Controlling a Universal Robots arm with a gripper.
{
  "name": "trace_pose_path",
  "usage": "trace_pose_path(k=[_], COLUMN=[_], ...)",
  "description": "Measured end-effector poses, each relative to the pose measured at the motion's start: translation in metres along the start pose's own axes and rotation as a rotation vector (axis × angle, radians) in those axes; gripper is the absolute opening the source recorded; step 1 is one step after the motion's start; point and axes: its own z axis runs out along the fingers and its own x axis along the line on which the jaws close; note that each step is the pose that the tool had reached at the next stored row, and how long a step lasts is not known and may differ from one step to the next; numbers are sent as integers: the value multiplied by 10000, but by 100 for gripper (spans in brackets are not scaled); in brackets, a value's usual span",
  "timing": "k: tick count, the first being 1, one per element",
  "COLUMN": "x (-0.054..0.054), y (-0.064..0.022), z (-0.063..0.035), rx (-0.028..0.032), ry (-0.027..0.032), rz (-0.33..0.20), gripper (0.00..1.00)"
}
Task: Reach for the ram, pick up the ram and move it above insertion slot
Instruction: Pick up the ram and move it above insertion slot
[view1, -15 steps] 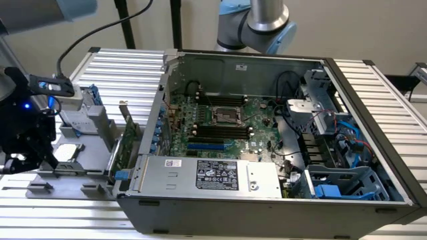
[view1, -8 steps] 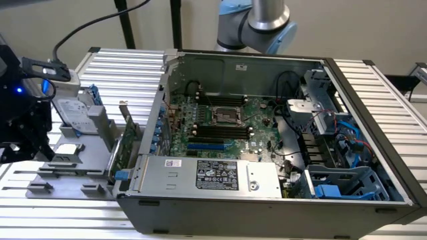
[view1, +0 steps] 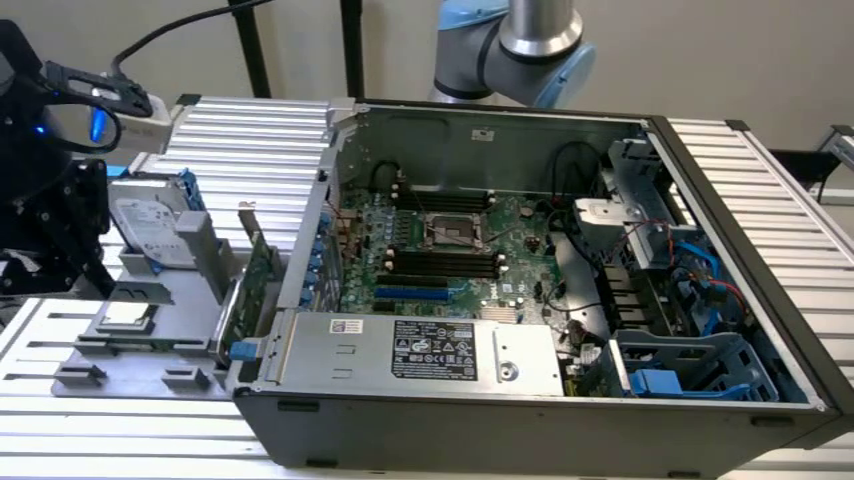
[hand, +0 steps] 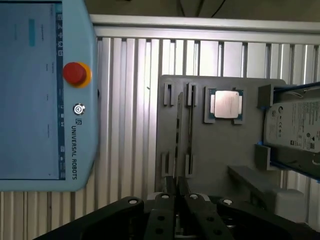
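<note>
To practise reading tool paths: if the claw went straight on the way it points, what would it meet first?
Probably the grey tray below the claw; depth is unclear.

Scene was lit evenly by soft overhead light; no hard shadows were cast. Interior of computer case (view1: 534, 240) was dimmer than ribbed aluminium table (view1: 267, 140) beside it, with deepest shade held under case's near wall. Mild glare was seen on table ribs beyond case. In wrist view, teach pendant screen (hand: 30, 90) was washed out pale blue, text unreadable. Gripper (hand: 180, 200) body was rendered dark and slightly soft. Faint blur was noted overall.
</note>
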Motion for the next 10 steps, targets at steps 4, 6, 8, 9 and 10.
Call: trace_pose_path(k=[4,6,8,9,10], x=[1,2,3,3,4], y=[-143,-217,-304,-350,-393], z=[-189,-281,-375,-423,-470], rx=[-8,-12,-22,-25,-28], ry=[0,0,1,0,-1], rz=[0,-2,-2,-1,0], gripper=[14,14,14,14,14])
